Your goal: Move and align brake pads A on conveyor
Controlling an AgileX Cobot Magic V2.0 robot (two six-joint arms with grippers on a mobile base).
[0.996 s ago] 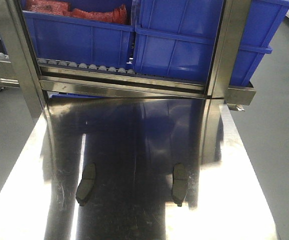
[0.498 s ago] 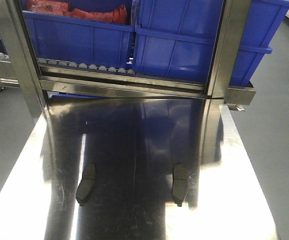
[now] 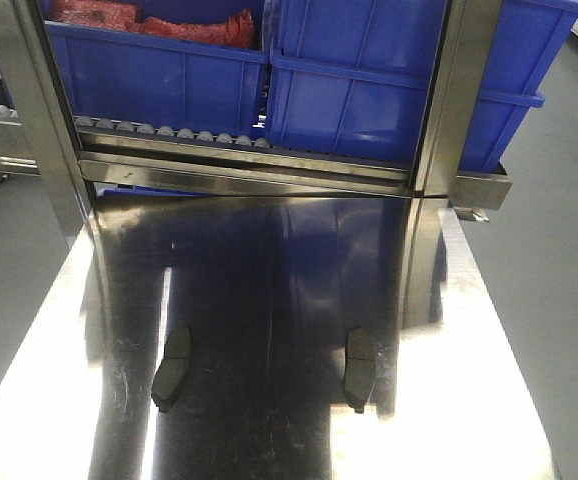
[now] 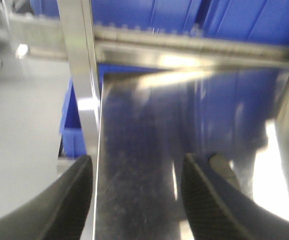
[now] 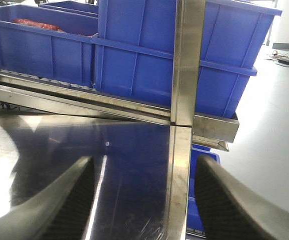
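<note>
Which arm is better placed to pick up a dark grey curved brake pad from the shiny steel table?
Probably the left: a dark grey curved brake pad lies just beside the open left gripper. The view from the open right gripper shows no pad.

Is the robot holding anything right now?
Nothing. The left end effector and right end effector are both open and empty; two brake pads lie on the steel table.

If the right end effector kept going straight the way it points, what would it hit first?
Most likely the upright steel post in front of the blue bins, which stands ahead of the open right end effector. Depth is unclear; angled downward, it could touch the shiny table first.
</note>
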